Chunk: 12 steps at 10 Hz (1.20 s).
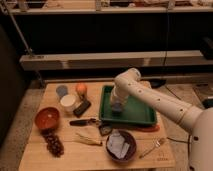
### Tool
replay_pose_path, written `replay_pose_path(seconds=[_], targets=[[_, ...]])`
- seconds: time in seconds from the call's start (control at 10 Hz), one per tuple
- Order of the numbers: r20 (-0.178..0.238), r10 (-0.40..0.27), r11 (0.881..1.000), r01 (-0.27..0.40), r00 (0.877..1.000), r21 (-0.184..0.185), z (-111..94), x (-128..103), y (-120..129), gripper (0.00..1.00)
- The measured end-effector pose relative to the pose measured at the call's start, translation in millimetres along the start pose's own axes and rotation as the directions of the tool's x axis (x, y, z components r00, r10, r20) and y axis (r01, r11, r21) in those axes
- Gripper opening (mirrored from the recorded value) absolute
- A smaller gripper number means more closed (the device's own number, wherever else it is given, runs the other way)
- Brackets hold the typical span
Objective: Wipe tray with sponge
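Gripper point(117, 106) sits low over the green tray point(145, 114), centre frame; finger state cannot be determined. Sponge, presumably beneath it, is likely soft and light; grasp its sides.

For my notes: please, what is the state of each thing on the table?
Claw: down inside the tray, left part.
Green tray: flat on table.
Red bowl: upright.
Dark bowl: upright, holds pale items.
Orange: resting beside cups.
Fork: lying flat.

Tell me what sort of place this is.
Probably a lab mock-up of a kitchen or dining table: a wooden table set with a green tray, red bowl, fork and grapes, the gripper down in the tray.
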Motion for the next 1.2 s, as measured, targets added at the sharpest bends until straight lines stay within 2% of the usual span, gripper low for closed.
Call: replay_pose_path(seconds=[0.3,0.5,0.7,1.2], targets=[[0.01,-0.014,1.0,0.014,1.0,0.013,-8,-21,3,0.21],[0.011,0.007,1.0,-0.007,1.0,0.015,-11,-30,15,0.21],[0.001,0.054,0.999,-0.054,0.999,0.007,-20,-39,38,0.21],[-0.056,0.125,0.991,-0.127,0.991,-0.032,-36,-30,70,0.21]])
